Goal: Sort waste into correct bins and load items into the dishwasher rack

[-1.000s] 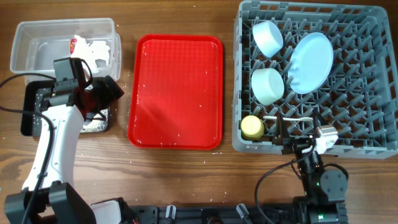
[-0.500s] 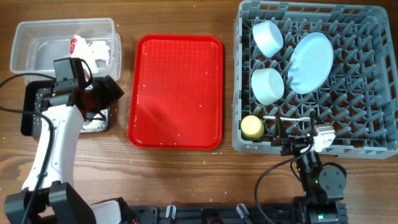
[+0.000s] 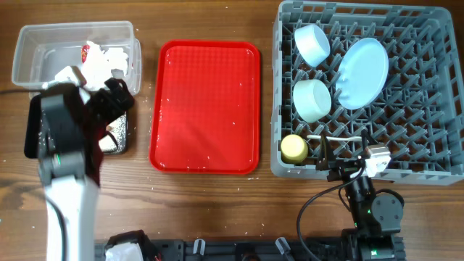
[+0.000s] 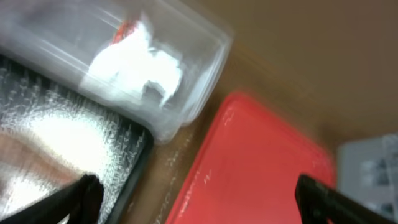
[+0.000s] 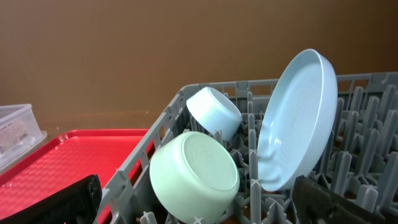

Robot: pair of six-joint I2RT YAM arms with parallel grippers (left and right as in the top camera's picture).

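Observation:
The clear tub (image 3: 29, 45) at the back left holds white napkins (image 3: 109, 59) and the red-and-white wrapper (image 3: 86, 51); both also show in the left wrist view, napkins (image 4: 142, 67) and wrapper (image 4: 124, 30). The black tray (image 3: 30, 141) lies in front of it with pale rice (image 3: 112, 138) inside. My left gripper (image 3: 110, 101) hangs open and empty above the tray's right end (image 4: 199, 205). The grey rack (image 3: 435, 163) holds a pale blue bowl (image 3: 312, 42), the plate (image 3: 361, 72), a mint bowl (image 3: 312, 99), the yellow cup (image 3: 293, 148) and the spoon (image 3: 339, 138). My right gripper (image 3: 348, 163) is open and empty at the rack's front edge (image 5: 205, 211).
The red serving tray (image 3: 205, 105) lies between the bins and the rack, with a few white specks on it. Bare wood table runs along the front. In the right wrist view the mint bowl (image 5: 194, 169) and the plate (image 5: 298, 121) stand close ahead.
My left arm has lifted and swung, blurred; its gripper has moved from low over the black tray up toward the clear tub. The right arm has not moved.

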